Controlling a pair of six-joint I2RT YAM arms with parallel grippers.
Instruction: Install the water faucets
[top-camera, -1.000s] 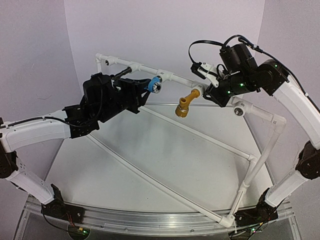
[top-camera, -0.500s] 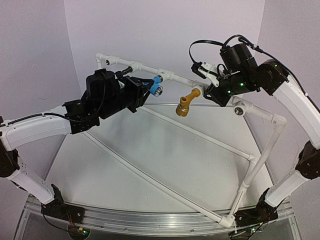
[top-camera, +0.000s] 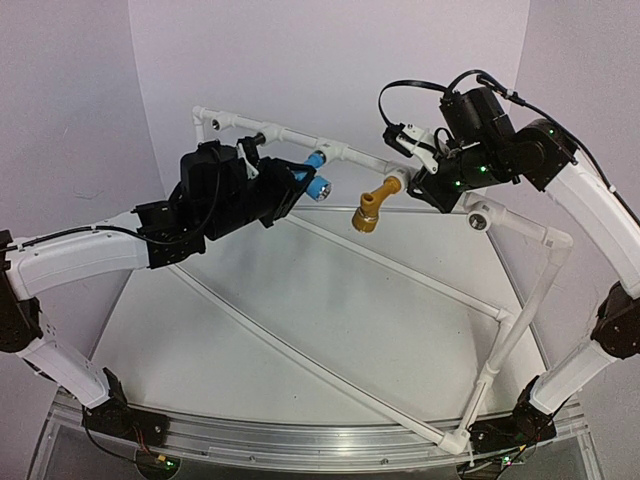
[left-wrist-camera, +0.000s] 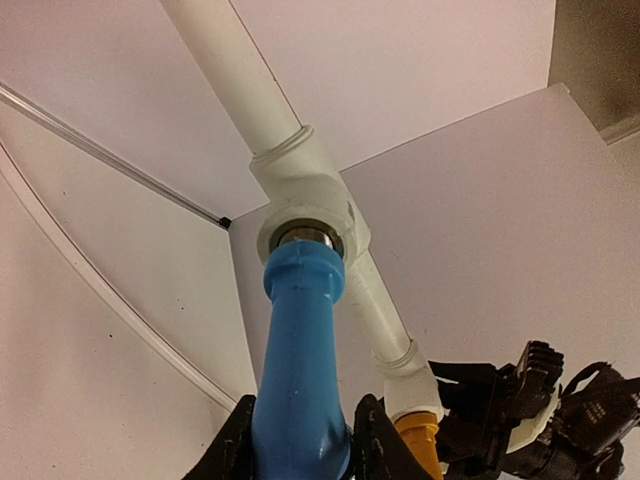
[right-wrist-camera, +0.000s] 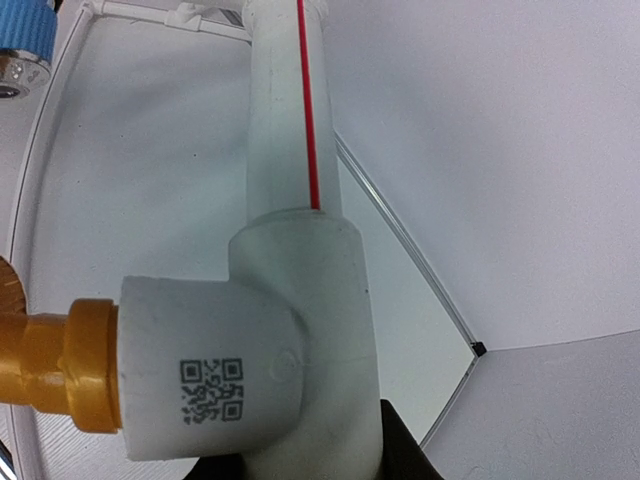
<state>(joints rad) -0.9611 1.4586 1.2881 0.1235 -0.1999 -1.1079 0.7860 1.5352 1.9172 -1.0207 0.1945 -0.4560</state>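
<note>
The pipe frame (top-camera: 400, 268) is smooth white plastic tube joined by rounded socket fittings. It rises from a glossy white surface (top-camera: 300, 340), with its top rail running along the far side.

The blue faucet (left-wrist-camera: 298, 370) is matte plastic, a round body that narrows to a collar. That collar sits in the mouth of a white tee (left-wrist-camera: 310, 190) on the far rail, where a dull metal ring shows inside the socket. From above, its spout points near and right and ends in a shiny tip. The left end effector (top-camera: 298, 178) is clenched on the blue body, with one black finger (left-wrist-camera: 235, 450) pressed to each flank.

The black faucet (top-camera: 252, 141) sits on the same rail just left of the blue one and is partly hidden by the left arm.

To the right, the mustard faucet (top-camera: 372, 207) juts near and left from a second fitting (right-wrist-camera: 290, 340). Its ribbed collar meets the socket rim. This fitting is a thick white tee printed with a square code, and the pipe leaving it bears a thin red stripe (right-wrist-camera: 308, 100). The right end effector (top-camera: 428, 185) is clamped on this fitting from the right. Only dark finger edges show beneath the fitting in the wrist view.
</note>
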